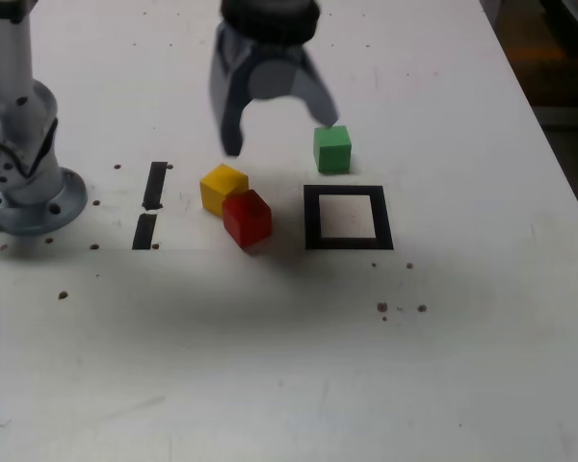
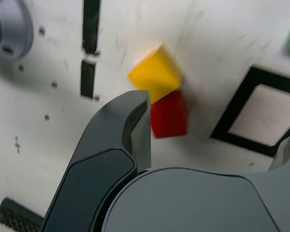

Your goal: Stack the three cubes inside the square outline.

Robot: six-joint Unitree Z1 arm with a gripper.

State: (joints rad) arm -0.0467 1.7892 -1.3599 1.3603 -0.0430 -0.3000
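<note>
White tape-marked table (image 1: 482, 366) carries everything here, and the claw (image 1: 281, 135) hangs above it with its jaws spread wide and nothing between them. The green cube (image 1: 332, 149) appears just beside one fingertip, on the exterior view's right side of the claw but well below that finger. The yellow cube (image 1: 223, 187) and red cube (image 1: 248, 218) lie below the other finger, a little nearer the camera than the claw, and the two touch at a corner or edge, both turned at a slant to the outline. In the wrist view the dark finger (image 2: 135, 125) ends just short of the yellow cube (image 2: 156, 77), with the red cube (image 2: 169, 114) beside its tip.

The square outline (image 1: 312, 218) lies in front of the claw toward the camera, just past the green cube, and its white inside holds nothing. No cube is stacked yet, so the task looks to be at its start. Red or yellow seems the nearest pick: the claw would need to shift toward the exterior view's left so the cube falls between the fingers, not under one.
</note>
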